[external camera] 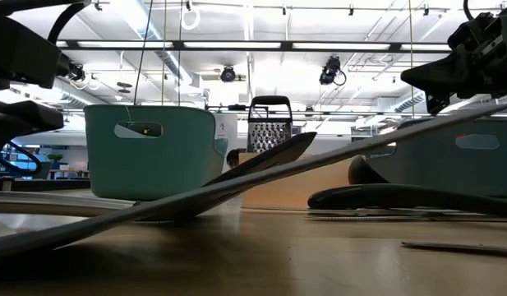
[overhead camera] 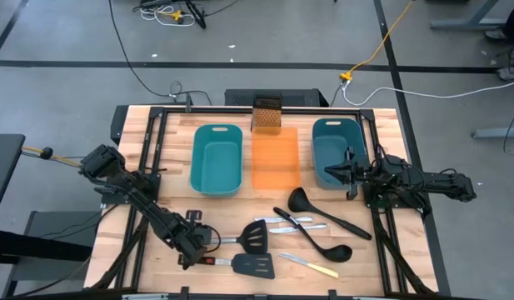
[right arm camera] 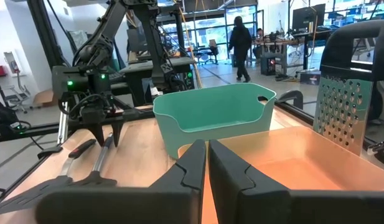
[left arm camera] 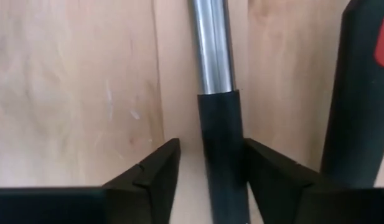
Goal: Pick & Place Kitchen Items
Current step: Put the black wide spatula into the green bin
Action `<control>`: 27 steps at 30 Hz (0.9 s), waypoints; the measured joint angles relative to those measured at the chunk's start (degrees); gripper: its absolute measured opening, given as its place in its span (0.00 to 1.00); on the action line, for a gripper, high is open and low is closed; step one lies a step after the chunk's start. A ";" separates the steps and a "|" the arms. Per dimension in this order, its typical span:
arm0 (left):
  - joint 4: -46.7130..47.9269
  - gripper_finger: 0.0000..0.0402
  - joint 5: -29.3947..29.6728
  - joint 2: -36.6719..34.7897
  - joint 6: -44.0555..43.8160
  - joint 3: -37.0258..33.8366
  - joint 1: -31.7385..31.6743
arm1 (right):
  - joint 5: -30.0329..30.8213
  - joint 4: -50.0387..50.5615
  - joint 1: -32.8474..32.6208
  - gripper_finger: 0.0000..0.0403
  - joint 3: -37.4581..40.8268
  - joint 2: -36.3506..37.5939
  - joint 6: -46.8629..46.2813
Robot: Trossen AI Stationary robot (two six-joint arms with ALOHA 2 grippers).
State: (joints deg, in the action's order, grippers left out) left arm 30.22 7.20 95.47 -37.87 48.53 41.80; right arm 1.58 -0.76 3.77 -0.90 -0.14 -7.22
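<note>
Black matte spatula handle (left arm camera: 223, 155), steel shaft | left tool (left arm camera: 207, 171) open astride it | right tool (right arm camera: 207, 165) closed

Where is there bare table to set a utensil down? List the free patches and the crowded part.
Free: the wood strip between the left teal tub and the utensils; the near right corner beyond the yellow-handled knife. Crowded: the near middle, where spatulas, ladles and knives lie close, with the left hand at a spatula handle.
</note>
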 joint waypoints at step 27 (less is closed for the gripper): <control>8.98 0.21 15.11 -19.28 1.38 1.18 1.38 | 0.12 -0.08 -0.01 0.07 0.01 -0.05 0.02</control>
State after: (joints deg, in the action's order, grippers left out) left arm 39.20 22.31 76.19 -36.49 49.71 43.18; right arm 1.71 -0.84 3.76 -0.89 -0.19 -7.20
